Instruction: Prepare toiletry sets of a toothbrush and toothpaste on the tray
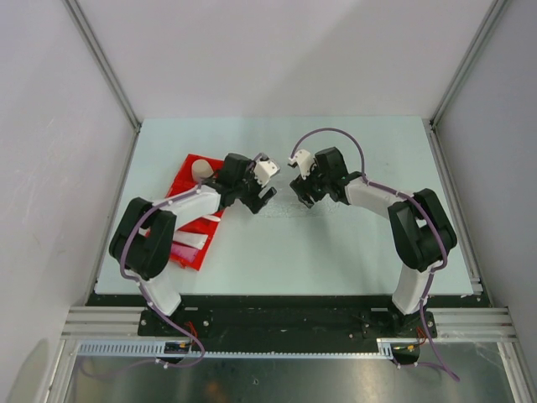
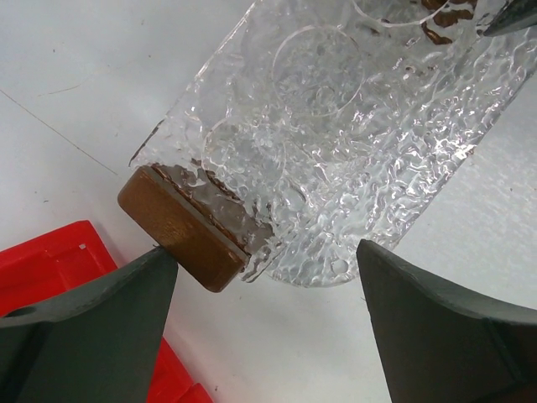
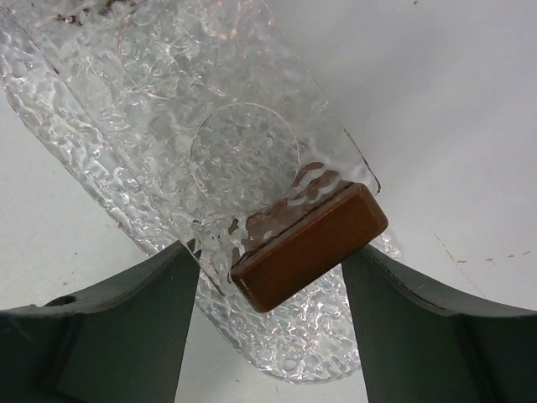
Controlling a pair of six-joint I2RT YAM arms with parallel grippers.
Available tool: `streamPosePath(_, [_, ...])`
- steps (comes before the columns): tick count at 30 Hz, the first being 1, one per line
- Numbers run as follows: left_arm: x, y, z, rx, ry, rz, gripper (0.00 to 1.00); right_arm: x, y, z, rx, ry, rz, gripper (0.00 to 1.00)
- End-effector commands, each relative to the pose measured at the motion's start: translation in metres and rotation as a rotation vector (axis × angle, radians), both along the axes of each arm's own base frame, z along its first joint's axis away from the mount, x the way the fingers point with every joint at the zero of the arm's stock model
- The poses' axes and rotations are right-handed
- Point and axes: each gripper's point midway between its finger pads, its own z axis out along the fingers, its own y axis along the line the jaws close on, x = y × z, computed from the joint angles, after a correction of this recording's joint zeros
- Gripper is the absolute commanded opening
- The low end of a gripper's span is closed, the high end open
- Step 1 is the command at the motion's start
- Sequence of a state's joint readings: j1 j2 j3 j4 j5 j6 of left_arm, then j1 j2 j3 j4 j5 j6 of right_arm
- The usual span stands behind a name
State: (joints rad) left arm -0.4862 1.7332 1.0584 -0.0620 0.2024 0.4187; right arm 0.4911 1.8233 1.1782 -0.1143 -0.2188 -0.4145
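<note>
The clear textured tray (image 1: 281, 208) lies on the table between my two grippers. It also shows in the left wrist view (image 2: 336, 126) and the right wrist view (image 3: 159, 101), and nothing lies in it. My left gripper (image 1: 261, 200) is open at the tray's left end, with that end's brown block (image 2: 180, 227) just ahead of its left finger (image 2: 101, 311). My right gripper (image 1: 300, 195) is open, its fingers on either side of the other brown block (image 3: 310, 243). White and pink items (image 1: 190, 245) lie in the red bin (image 1: 195, 252), partly hidden by my left arm. I cannot pick out the toothbrush.
The red divided bin sits at the left of the table, and its corner shows in the left wrist view (image 2: 50, 269). A tan paper cup (image 1: 201, 170) stands at its far end. Grey walls enclose the table on three sides.
</note>
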Motion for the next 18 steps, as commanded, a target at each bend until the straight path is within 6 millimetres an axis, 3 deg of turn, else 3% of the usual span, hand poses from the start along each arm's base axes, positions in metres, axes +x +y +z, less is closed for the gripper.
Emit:
streamPosePath(1, [-0.010,-0.017,0.026,-0.062,-0.039,-0.059,0.91,0.002,0.009,0.018,0.046,-0.030,0.024,0.71])
streamPosePath(18, [-0.031,-0.023,0.031,-0.056,-0.033,-0.086,0.91,-0.009,0.005,0.024,0.043,0.000,0.019,0.71])
